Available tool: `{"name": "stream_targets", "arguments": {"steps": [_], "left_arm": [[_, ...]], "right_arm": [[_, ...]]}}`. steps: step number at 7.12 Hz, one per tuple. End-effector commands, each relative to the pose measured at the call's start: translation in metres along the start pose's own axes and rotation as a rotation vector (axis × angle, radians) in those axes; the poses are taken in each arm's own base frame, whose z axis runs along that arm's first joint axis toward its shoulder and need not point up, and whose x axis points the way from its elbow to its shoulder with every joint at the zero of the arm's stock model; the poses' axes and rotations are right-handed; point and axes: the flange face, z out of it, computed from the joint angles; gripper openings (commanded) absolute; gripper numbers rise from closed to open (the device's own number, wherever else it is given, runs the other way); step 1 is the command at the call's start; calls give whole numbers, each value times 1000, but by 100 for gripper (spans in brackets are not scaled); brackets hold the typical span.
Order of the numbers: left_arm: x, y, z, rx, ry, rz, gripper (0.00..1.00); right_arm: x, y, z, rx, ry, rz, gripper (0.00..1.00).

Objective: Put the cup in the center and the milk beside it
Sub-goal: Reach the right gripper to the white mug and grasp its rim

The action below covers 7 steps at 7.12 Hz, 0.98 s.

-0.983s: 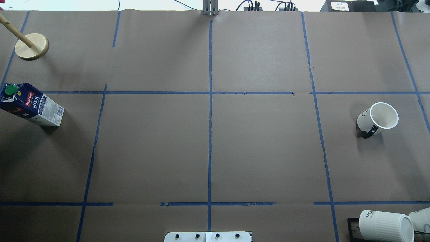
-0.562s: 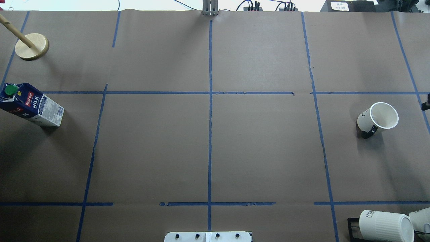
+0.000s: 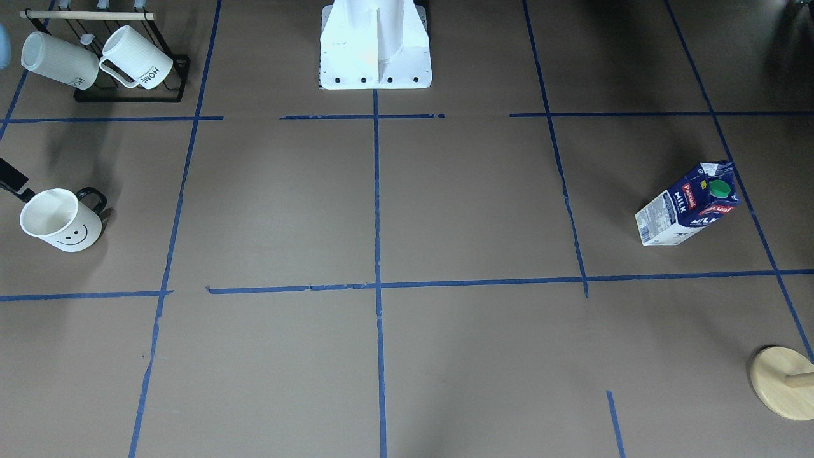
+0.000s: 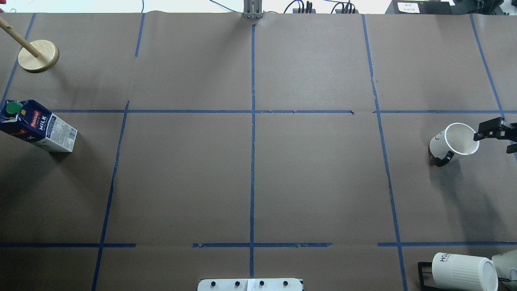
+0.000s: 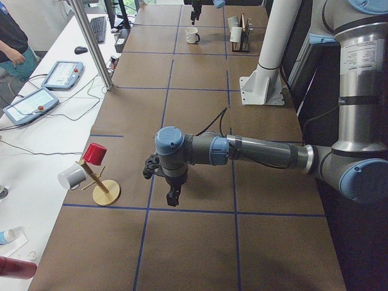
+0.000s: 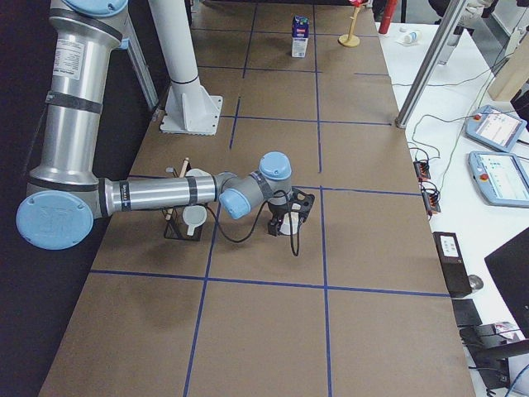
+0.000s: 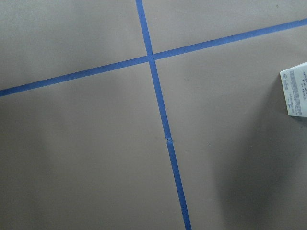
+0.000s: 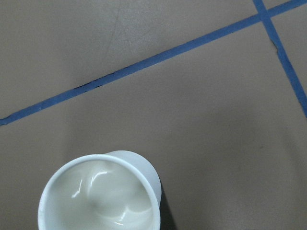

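Note:
The cup [image 4: 450, 145], a white mug with a black handle and a smiley face [image 3: 60, 226], stands upright at the table's right side. My right gripper [image 4: 499, 139] hovers just right of its rim with its jaws apart, holding nothing. The right wrist view looks down into the cup [image 8: 100, 196]. The milk [image 4: 38, 127] stands upright at the far left [image 3: 687, 207]. The center [image 4: 253, 111] is bare tape. My left gripper [image 5: 163, 182] shows only in the exterior left view, empty, and I cannot tell whether it is open or closed. A corner of the milk [image 7: 295, 91] shows in the left wrist view.
A black rack with two ribbed "HOME" mugs [image 4: 460, 270] stands at the near right corner [image 3: 95, 57]. A wooden peg stand [image 4: 38, 55] is at the far left. The robot's white base [image 3: 375, 44] is at the near edge.
My right gripper has come in from the right edge and now stands beside the cup's rim. The cup and the milk have not moved.

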Motion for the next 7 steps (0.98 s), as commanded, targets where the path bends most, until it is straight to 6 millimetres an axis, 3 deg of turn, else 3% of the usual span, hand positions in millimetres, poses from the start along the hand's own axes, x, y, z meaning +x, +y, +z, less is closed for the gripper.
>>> {"name": "stream_targets", "arguments": {"steps": [1, 3, 4, 5, 6, 7], "left_arm": [[1, 0, -1, 1, 0, 1, 100], [1, 0, -1, 1, 0, 1, 100], [1, 0, -1, 1, 0, 1, 100], [0, 1, 0, -1, 0, -1, 100], [0, 1, 0, -1, 0, -1, 100], [0, 1, 0, -1, 0, -1, 100]], "right_arm": [[-8, 8, 16, -1, 18, -11, 98], [-19, 14, 42, 27, 69, -47, 97], [-23, 9, 50, 24, 73, -21, 91], [-24, 9, 49, 26, 71, 22, 71], [-26, 8, 50, 27, 68, 61, 35], [-27, 7, 50, 28, 67, 68, 9]]}}
